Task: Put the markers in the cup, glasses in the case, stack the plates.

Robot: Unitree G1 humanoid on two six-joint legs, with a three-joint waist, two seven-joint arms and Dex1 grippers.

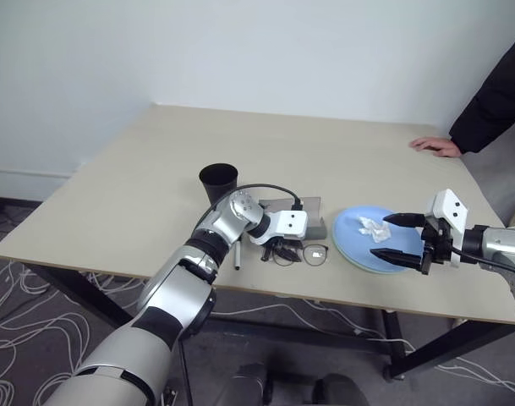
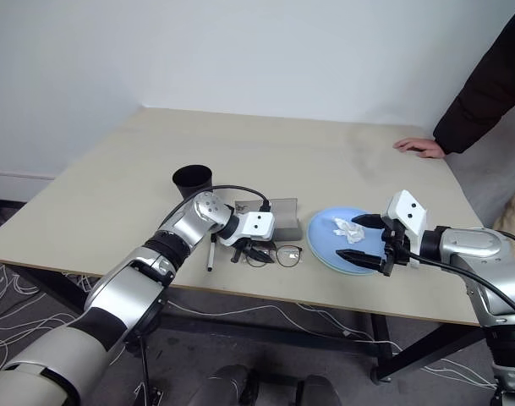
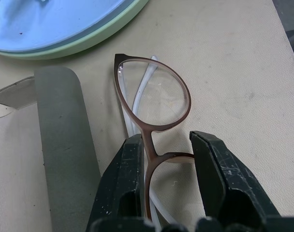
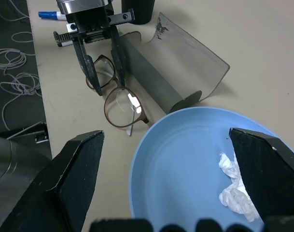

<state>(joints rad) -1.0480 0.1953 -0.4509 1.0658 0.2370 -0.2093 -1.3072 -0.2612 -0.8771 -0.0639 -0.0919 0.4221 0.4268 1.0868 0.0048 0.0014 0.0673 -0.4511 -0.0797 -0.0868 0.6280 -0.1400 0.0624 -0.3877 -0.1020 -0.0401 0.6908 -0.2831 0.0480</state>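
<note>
Left wrist view puts my left gripper (image 3: 166, 154) astride the bridge of the glasses (image 3: 154, 104), which lie on the table (image 1: 342, 161) at the near side of the case (image 1: 312, 222); the fingers stand a little apart on either side of the frame, and I judge they are not yet pinching it. My right gripper (image 1: 391, 237) hangs wide open over the plates (image 1: 358, 249), holding nothing. The plates look stacked already, blue on green (a crumpled tissue (image 1: 374, 226) sits on top). The glasses are still out of the case, whose lid stands open. At least one marker (image 1: 237, 254) lies on the table near the cup (image 1: 218, 182). I can't see into the cup, and my left arm hides much of the markers.
</note>
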